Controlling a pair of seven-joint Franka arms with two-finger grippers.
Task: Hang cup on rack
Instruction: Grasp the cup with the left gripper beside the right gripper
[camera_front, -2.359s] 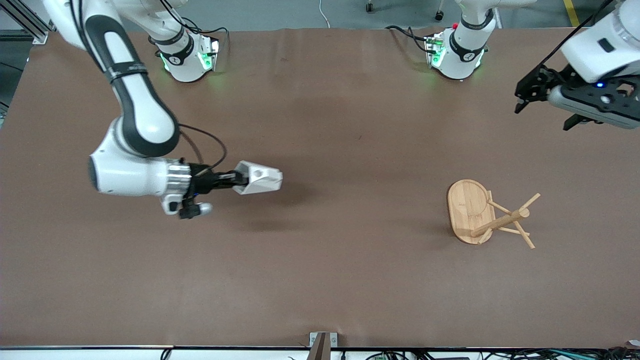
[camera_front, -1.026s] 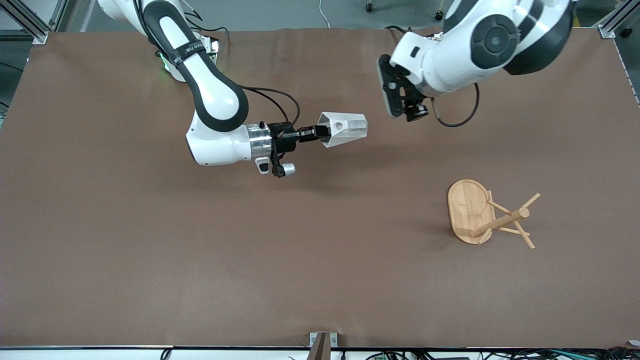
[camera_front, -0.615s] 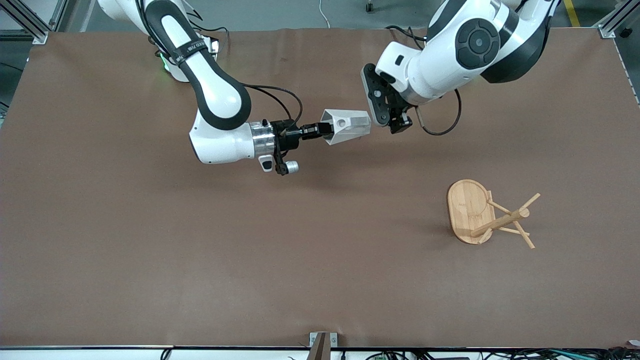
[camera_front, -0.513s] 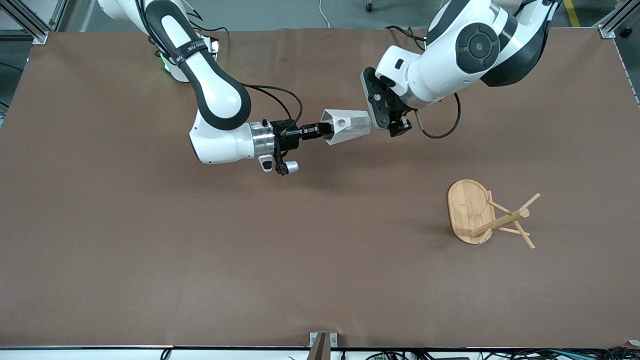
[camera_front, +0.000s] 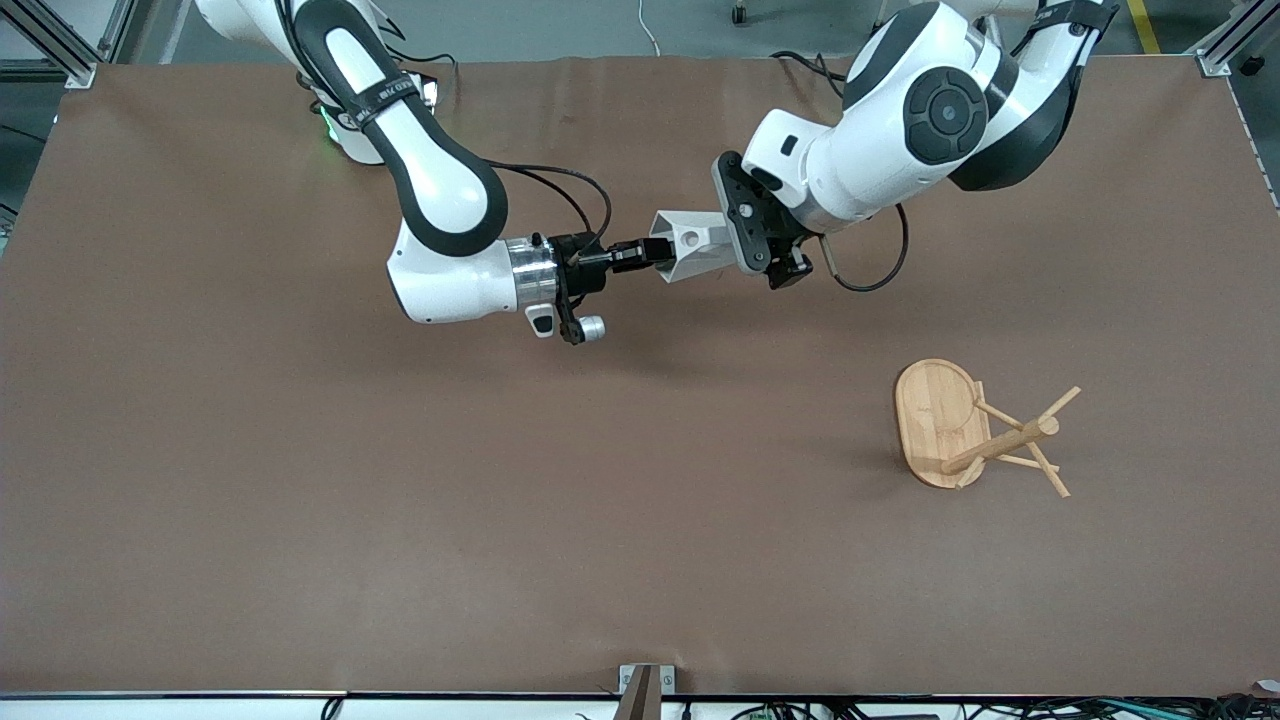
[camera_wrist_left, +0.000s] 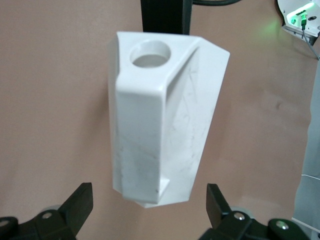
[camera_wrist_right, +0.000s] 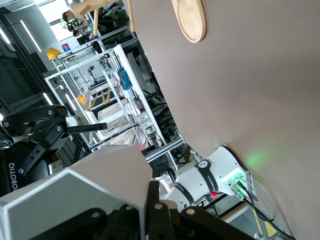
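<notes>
The right gripper (camera_front: 650, 255) holds the cup (camera_front: 693, 245) on its side in the air over the desk (camera_front: 300, 500), jaws clamped on its narrow end; the left gripper (camera_wrist_left: 150, 212) meets the mouth end, jaws apart either side, seemingly not touching; the rack (camera_front: 975, 430) stands upright, toward the left arm's end.

We see a wide tabletop (camera_front: 300, 500) covered in plain matte brown material. Directly on it stands a light bamboo mug rack (camera_front: 975, 430) with an oval flat base, a central post and several thin angled pegs; it sits toward the left arm's end of the tabletop. Along the tabletop's edge farthest from the front camera, the white base of the right arm (camera_front: 370, 125) rests on the surface, lit green.
</notes>
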